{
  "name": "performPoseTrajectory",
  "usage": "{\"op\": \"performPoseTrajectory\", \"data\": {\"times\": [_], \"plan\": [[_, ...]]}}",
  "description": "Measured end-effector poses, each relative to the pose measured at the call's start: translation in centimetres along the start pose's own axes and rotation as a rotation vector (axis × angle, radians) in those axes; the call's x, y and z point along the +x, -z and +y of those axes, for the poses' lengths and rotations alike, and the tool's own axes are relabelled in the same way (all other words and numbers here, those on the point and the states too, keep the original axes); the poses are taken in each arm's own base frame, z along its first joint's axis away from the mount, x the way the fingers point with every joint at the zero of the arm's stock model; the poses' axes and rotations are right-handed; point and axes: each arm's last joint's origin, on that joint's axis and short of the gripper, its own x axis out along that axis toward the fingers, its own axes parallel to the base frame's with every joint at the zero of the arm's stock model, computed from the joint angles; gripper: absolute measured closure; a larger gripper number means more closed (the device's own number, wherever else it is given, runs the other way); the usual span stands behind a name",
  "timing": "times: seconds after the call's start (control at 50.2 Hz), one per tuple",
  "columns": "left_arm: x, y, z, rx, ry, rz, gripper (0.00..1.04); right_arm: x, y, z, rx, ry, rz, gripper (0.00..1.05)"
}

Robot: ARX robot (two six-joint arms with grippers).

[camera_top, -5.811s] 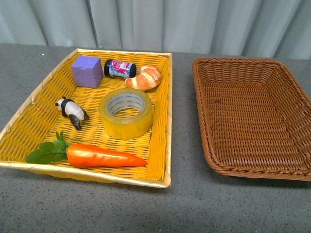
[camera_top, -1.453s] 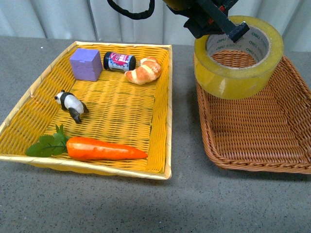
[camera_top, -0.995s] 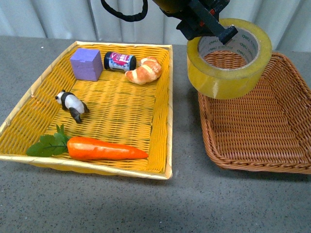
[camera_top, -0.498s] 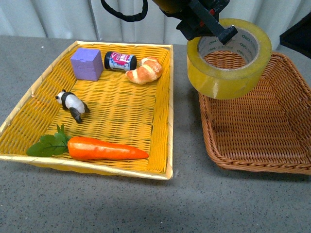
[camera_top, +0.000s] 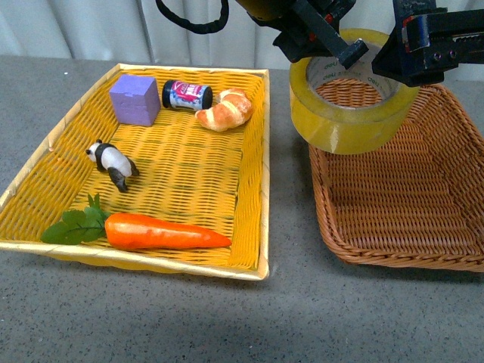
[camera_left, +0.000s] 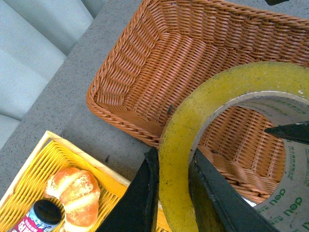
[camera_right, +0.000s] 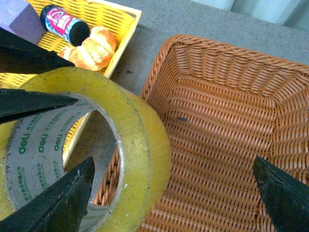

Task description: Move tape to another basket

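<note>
Both pairs of fingers were seen close to the tape [camera_top: 344, 125]. It was held in the air by the left fingers [camera_left: 145, 193], which were pinched on its wall, one outside the yellowish band and one inside the printed core. The roll was hung above the left rim of the brown wicker basket [camera_top: 393, 204], whose far left corner was hidden behind it in the front view. How much of it was over the basket floor could not be told. The right fingers [camera_right: 58, 203] were spread wide, one close beside the roll. Contact with it could not be made out, and in the front view they were partly cut off by the picture's edge. In the yellow basket [camera_top: 261, 151] on the desk [camera_top: 287, 310] were seen a panda [camera_top: 112, 166], a carrot [camera_top: 162, 233], a croissant [camera_top: 224, 110], a purple block [camera_top: 134, 100] and a small jar [camera_top: 187, 96] whose label could not be read
</note>
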Motion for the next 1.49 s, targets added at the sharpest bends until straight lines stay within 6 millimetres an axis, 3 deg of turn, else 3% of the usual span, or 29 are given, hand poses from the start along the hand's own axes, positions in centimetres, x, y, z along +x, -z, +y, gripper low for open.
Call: {"op": "performPoseTrajectory", "data": {"times": [0.08,0.418,0.498,0.776,0.896,1.055,1.294,1.353,1.493], "plan": [[0.0,0.0,0.0,0.0,0.0,0.0,0.9,0.3,0.0,0.1,0.01,-0.004,0.009,0.17],[0.0,0.0,0.0,-0.002,0.001,-0.001,0.9,0.6,0.1,0.6,0.054,-0.04,0.025,0.8],[0.0,-0.1,-0.1,-0.008,0.006,-0.004,0.9,0.8,0.3,0.6,0.076,-0.034,0.035,0.89],[0.1,-0.1,-0.3,-0.026,-0.024,0.031,0.9,1.2,0.4,0.2,0.113,-0.025,0.048,0.89],[-0.1,-0.6,-0.6,-0.07,-0.093,0.04,0.71,2.0,0.3,-0.4,0.12,0.018,0.051,0.9],[-1.7,-0.4,0.5,-0.194,-0.2,-0.028,0.47,3.2,0.9,-2.8,0.167,0.137,0.058,0.9],[-3.9,3.3,2.5,-0.482,-0.47,-0.057,0.1,4.9,3.2,-5.9,0.215,0.178,0.131,0.9],[-4.2,4.3,2.6,-0.533,-0.489,-0.054,0.05,5.3,3.7,-6.3,0.22,0.179,0.144,0.9],[-4.7,6.9,2.5,-0.658,-0.579,-0.018,0.06,6.5,5.2,-7.0,0.243,0.174,0.186,0.9]]}}
